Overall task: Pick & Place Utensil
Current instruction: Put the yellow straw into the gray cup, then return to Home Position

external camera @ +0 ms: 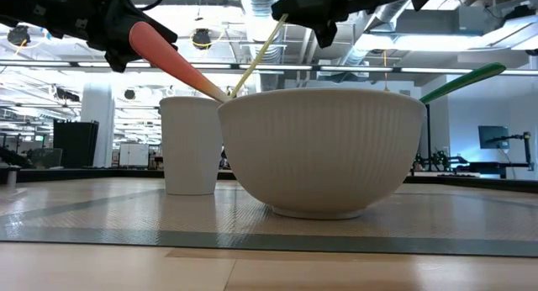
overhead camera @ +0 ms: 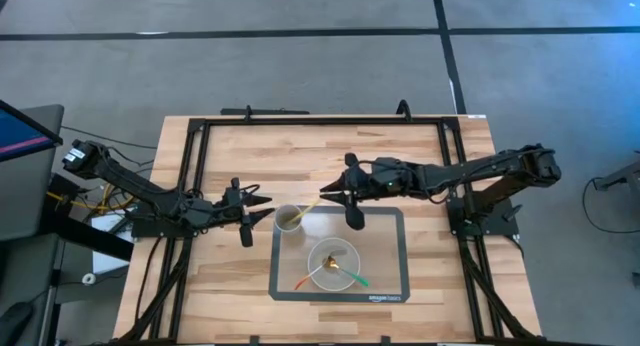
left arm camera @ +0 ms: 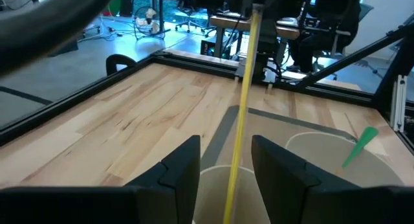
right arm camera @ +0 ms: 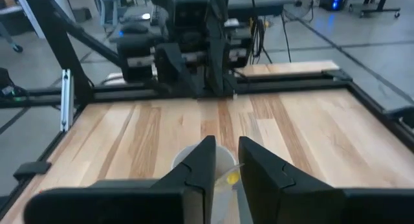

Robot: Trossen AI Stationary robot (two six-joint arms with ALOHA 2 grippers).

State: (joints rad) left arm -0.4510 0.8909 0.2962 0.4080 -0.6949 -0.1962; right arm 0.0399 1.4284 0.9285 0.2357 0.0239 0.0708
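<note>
A thin yellow utensil (overhead camera: 306, 209) slants up out of a white cup (overhead camera: 289, 220) that stands on the grey mat beside a white ribbed bowl (overhead camera: 333, 264). The bowl holds an orange-handled utensil (external camera: 172, 62) and a green-handled one (external camera: 464, 79), both leaning on its rim. My right gripper (overhead camera: 330, 194) is just right of and above the cup, shut on the yellow utensil. My left gripper (overhead camera: 262, 212) is open at the cup's left side; in the left wrist view its fingers (left arm camera: 184, 172) stand on either side of the cup's rim (left arm camera: 229, 185), apart from it. My right gripper pinches the yellow utensil by its upper end (right arm camera: 230, 177) between the two fingers, coming level from the table's right. The utensil is tilted, its top leaning toward the gripper (external camera: 271, 37) and its lower end down inside the cup (overhead camera: 292, 221).
A grey mat (overhead camera: 390, 286) lies under the cup and bowl in the near middle of the wooden table (overhead camera: 300, 156). A black frame (overhead camera: 200, 126) runs round the tabletop. Bare wood lies toward the far edge and left of the mat.
</note>
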